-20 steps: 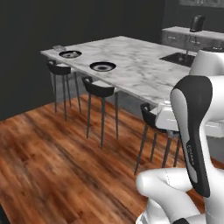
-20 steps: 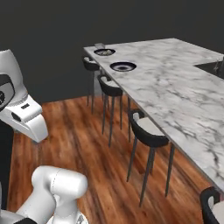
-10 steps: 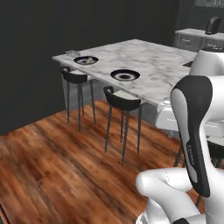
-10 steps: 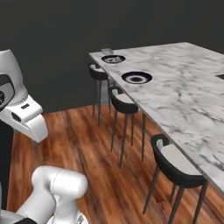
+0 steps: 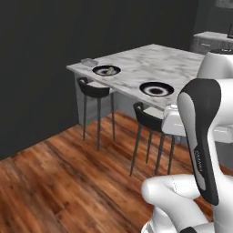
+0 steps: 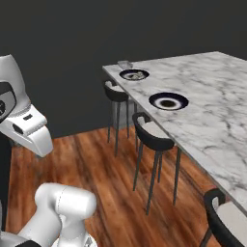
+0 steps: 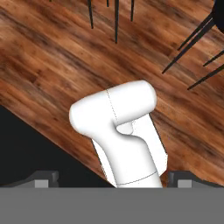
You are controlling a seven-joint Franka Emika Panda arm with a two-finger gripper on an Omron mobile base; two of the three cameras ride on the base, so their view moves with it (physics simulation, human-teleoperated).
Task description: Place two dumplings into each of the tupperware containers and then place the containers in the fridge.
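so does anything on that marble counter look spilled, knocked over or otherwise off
Nothing stands out. The two round dark plates sit flat on the white marble counter, a small grey container lies level near its far corner, and the black stools stand upright.

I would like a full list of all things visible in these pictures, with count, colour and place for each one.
marble counter: one, white with grey veins, upper right of the left base view.
plates: two, dark with a white ring, near the counter's edge; the far plate carries something pale, too small to identify.
grey container: one, flat, at the counter's far corner.
stools: at least three, black with pale seats, tucked along the counter.
floor: brown wood planks.
wall: dark, behind the counter.
gripper: one, dark fingertips wide apart, holding nothing, pointing at the floor.
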